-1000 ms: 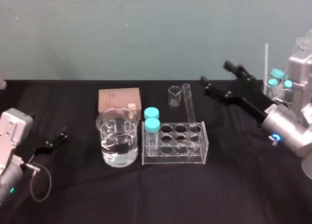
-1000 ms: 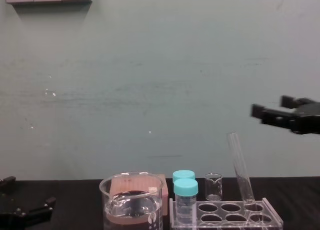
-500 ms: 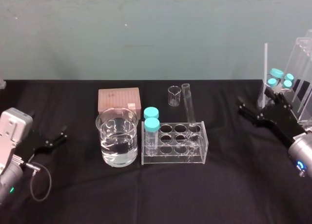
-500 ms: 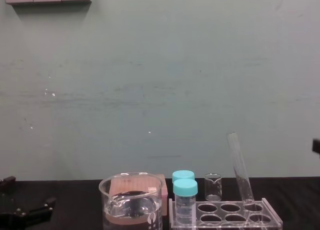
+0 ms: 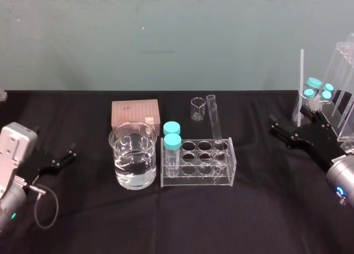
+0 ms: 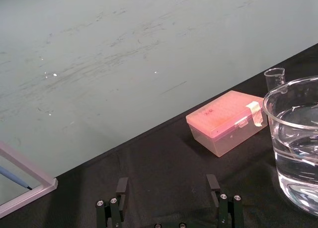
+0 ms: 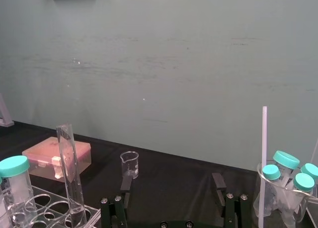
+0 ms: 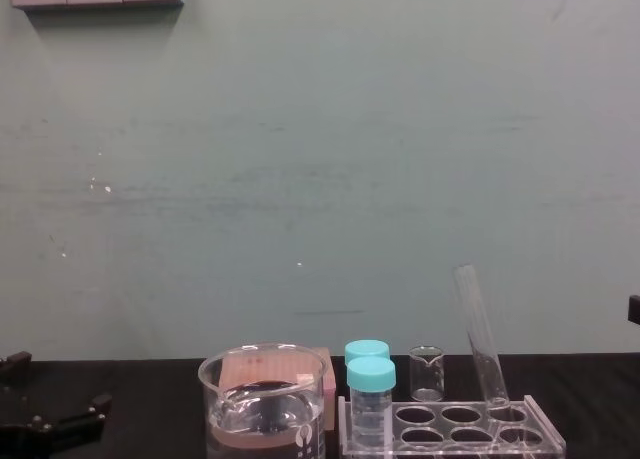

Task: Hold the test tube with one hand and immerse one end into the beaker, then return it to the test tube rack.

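Observation:
The test tube (image 5: 213, 117) leans in the back right hole of the clear test tube rack (image 5: 196, 180), free of both grippers. To the rack's left stands the wide beaker (image 5: 133, 155), part full of clear liquid. My right gripper (image 5: 290, 122) rests low at the table's right side, well away from the rack, open and empty. The right wrist view shows its spread fingers (image 7: 126, 183) with the test tube (image 7: 69, 174) and the rack (image 7: 44, 209) off to one side. My left gripper (image 5: 69, 156) is parked open at the far left, its fingers (image 6: 121, 186) empty, with the beaker (image 6: 295, 138) nearby.
Two teal-capped vials (image 5: 172, 143) stand at the rack's left end. A pink box (image 5: 135, 112) and a tiny beaker (image 5: 197, 108) sit behind. A cup of teal-capped vials (image 5: 317, 93) and a clear stand are at the far right, close to my right gripper.
My right arm has drawn back from up beside the tube to low at the table's right, then settled. The tube, rack and left arm have not moved.

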Tool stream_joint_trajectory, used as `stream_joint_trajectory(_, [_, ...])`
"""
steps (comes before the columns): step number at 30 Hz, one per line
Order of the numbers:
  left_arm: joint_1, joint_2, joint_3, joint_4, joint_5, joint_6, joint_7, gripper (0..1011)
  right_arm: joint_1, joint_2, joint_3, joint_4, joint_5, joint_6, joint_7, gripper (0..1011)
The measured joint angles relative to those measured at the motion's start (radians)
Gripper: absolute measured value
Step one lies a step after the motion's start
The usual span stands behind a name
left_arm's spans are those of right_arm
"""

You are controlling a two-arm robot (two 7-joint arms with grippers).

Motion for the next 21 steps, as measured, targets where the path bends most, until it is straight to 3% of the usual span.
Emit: stream_joint_trajectory(21, [0.0,0.0,0.0,0.0,0.0,0.0,0.0,1000,0.003,0.002,-0.002,0.001,0.005,-0.005,0.004,1002])
